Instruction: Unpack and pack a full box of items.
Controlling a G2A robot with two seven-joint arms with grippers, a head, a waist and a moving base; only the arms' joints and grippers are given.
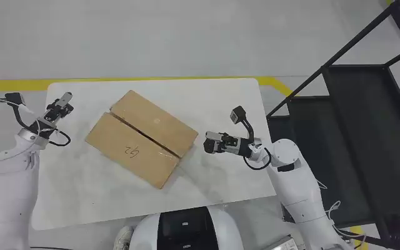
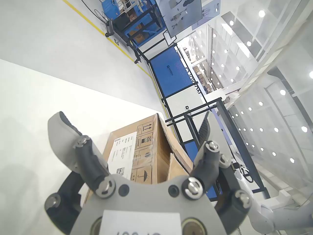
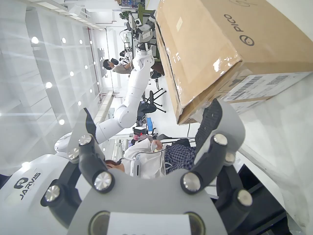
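A brown cardboard box [image 1: 141, 137] lies slantwise in the middle of the white table [image 1: 81, 187], its two top flaps folded over with an open gap between them. My left gripper [image 1: 57, 110] hovers open near the table's left edge, a short way from the box's left end [image 2: 137, 152]. My right gripper [image 1: 209, 143] stands open just off the box's right corner [image 3: 207, 50], with nothing between its fingers [image 3: 210, 121]. White labels show on both end faces of the box.
A dark metal stair and frame [image 1: 350, 112] stands right of the table. A yellow floor line [image 1: 156, 79] runs behind the table's far edge. Bare table surface lies in front of the box and to its far right.
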